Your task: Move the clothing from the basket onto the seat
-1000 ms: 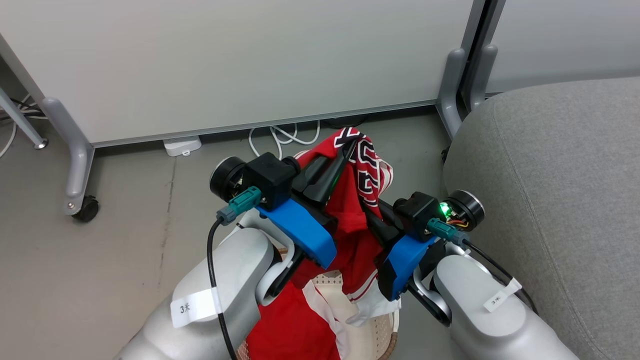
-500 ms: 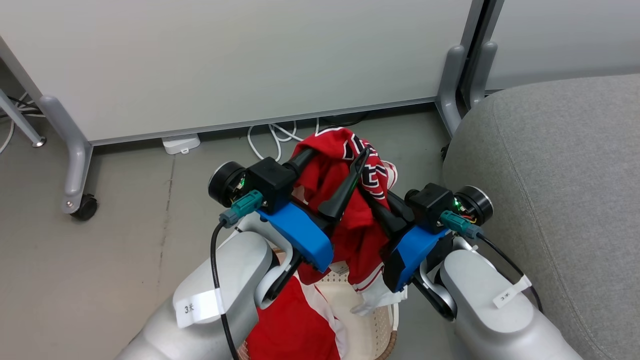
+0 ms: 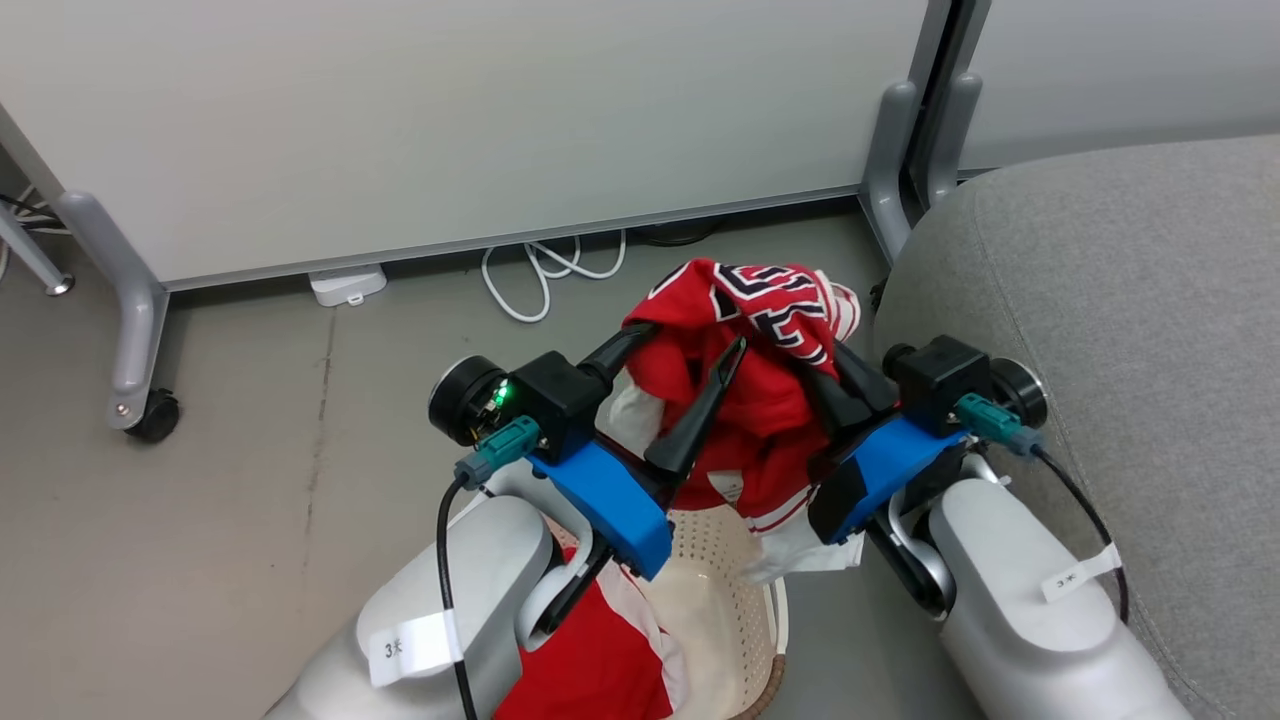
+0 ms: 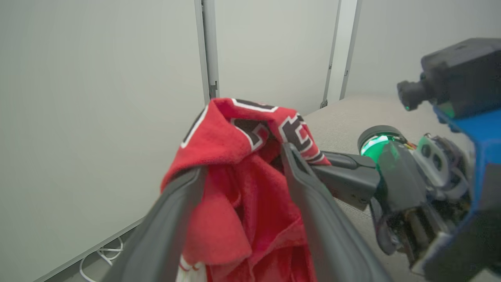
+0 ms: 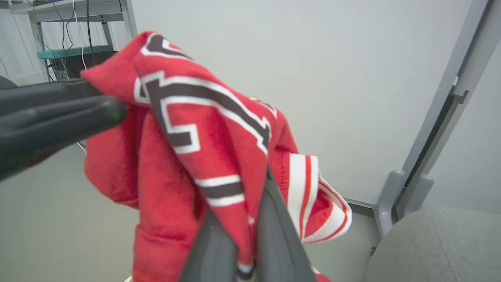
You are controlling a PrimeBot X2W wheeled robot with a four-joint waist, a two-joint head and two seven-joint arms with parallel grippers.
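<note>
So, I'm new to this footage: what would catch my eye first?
A red jersey bunched up above the basket, pinched in the shut right gripper, with the left gripper spread wide open in its folds. Beside it on the right, the big grey seat.

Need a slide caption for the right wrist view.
Right end effector shut on red lettered jersey, grey fabric seat at lower right.

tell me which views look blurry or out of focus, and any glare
Head view: sharp, evenly lit, no glare. Left wrist view: jersey fairly crisp, left gripper fingers and right gripper soft. Right wrist view: lettering clear, the left gripper's finger blurred at the left edge.
</note>
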